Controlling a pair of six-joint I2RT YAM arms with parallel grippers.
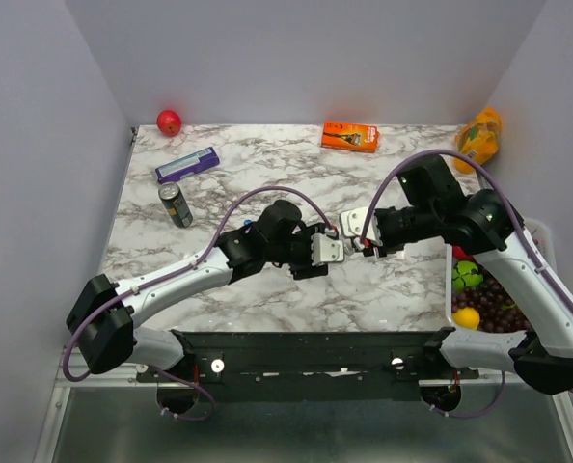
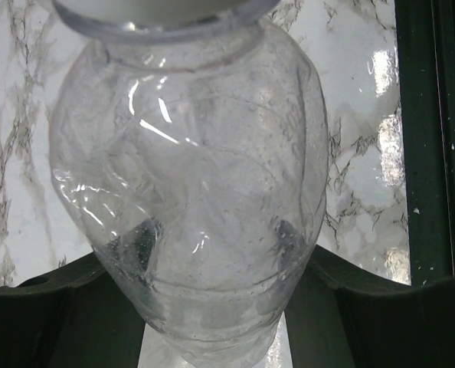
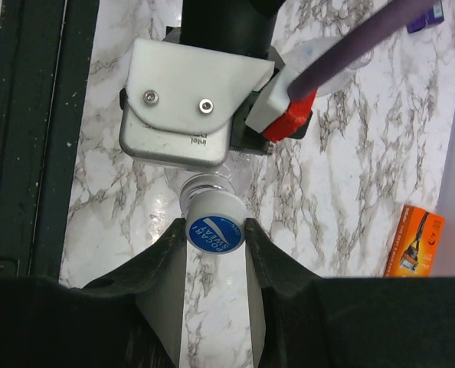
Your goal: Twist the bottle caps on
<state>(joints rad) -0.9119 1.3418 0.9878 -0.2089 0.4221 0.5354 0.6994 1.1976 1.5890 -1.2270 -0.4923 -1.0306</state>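
left arm [image 1: 171, 278] and right arm [image 1: 518, 262] reach inward, meeting tip to tip over the desk's [image 1: 267, 169] middle. left gripper [image 1: 331, 249] clamps the bottle [image 2: 189, 176]; right gripper [image 1: 359, 238] pinches the bottle cap [image 3: 215, 232].

Bench [image 1: 267, 154] is white marble with grey veining all over. Bottle [image 2: 189, 192] is totally clear, just white glints on it. The cap [image 3: 215, 233] is white, its top blue with a white swoosh and white lettering. Further out there's a red apple [image 1: 169, 122], orange box [image 1: 350, 135], purple pack [image 1: 187, 165] and dark can [image 1: 176, 204]. Arms [image 1: 171, 278] are white and black, cable [image 3: 365, 38] is purple. Grapes [image 1: 494, 301] are dark purple, with a yellow fruit [image 1: 467, 317] and a green fruit [image 1: 467, 275] beside them.
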